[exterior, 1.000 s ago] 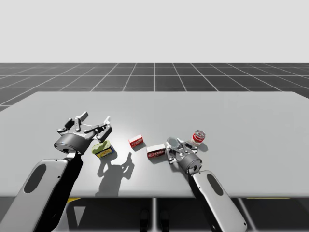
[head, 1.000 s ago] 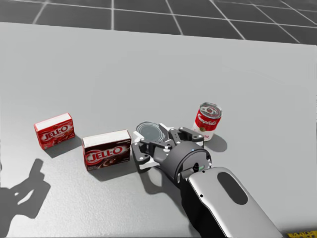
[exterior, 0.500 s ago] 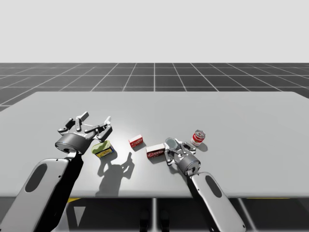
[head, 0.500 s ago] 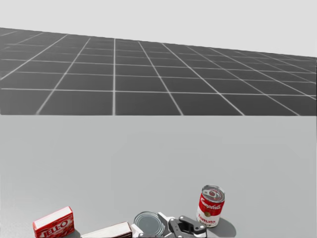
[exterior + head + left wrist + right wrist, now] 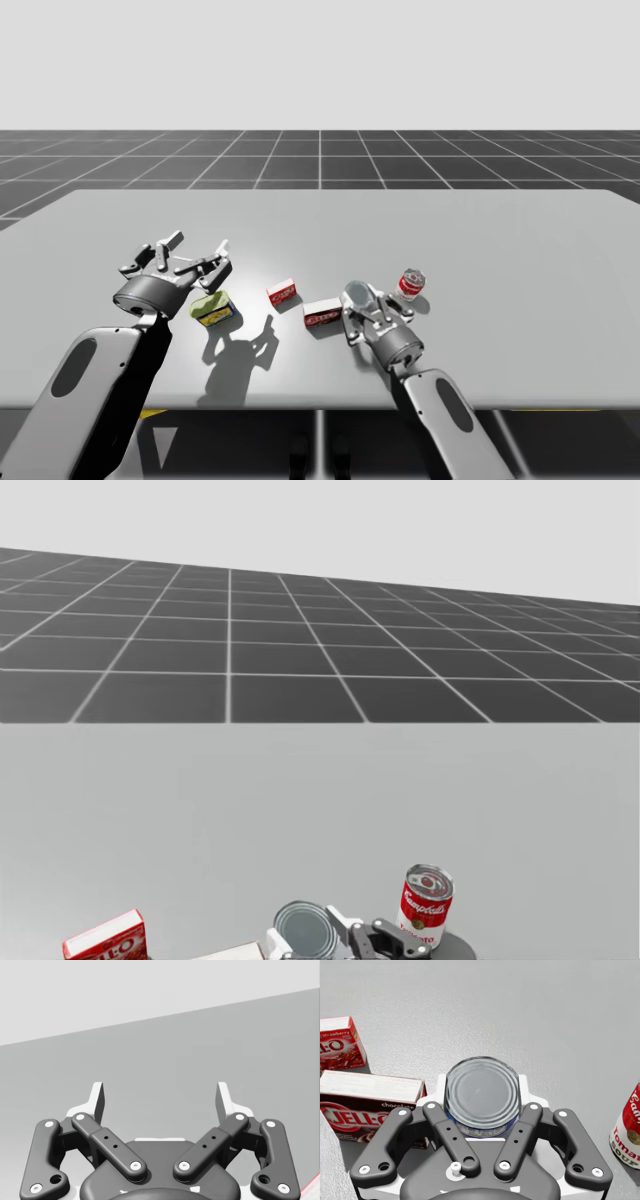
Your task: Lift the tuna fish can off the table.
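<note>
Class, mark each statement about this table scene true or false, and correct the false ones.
1. My right gripper is shut on the flat silver can. True.
2. My left gripper grips a red box. False: it is open, with nothing between its fingers.
3. The tall red-and-white can stands upright on the table. True.
4. The tall red-and-white can stands between the two boxes. False: the small red box and the dark red box both lie on the other side of the right gripper from it.
</note>
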`<state>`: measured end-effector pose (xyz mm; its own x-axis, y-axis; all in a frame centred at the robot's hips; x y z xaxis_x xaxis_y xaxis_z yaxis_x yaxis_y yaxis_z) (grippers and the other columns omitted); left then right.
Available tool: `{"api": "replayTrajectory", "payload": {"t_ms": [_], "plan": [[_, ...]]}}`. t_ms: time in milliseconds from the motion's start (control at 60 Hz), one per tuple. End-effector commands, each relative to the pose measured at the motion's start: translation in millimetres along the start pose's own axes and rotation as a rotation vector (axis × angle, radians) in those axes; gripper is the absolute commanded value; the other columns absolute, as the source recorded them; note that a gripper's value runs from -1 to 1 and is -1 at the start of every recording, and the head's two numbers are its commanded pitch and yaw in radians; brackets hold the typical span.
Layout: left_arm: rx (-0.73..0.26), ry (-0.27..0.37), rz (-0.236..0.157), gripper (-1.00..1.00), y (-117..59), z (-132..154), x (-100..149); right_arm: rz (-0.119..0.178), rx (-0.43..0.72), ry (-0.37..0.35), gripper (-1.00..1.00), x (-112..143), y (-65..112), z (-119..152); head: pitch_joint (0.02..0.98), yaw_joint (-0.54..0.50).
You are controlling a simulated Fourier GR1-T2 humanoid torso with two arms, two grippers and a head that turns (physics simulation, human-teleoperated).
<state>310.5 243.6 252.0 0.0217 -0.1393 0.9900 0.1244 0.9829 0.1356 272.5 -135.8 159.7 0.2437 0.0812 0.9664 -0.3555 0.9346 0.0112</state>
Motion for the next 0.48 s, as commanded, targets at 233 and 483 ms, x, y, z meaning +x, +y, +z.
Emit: {"api": "replayTrajectory", "payload": {"t_ms": [233, 483], "plan": [[-0.007, -0.004, 0.005, -1.00, 1.0, 0, 1, 0.035, -0.110, -0.281, 1.00, 92, -2.8, 19, 0.439, -0.20], [-0.006, -0.008, 0.008, -1.00, 1.3, 1, 1, 0.063, -0.110, -0.480, 1.00, 158, 1.7, 52, 0.434, -0.20]]}}
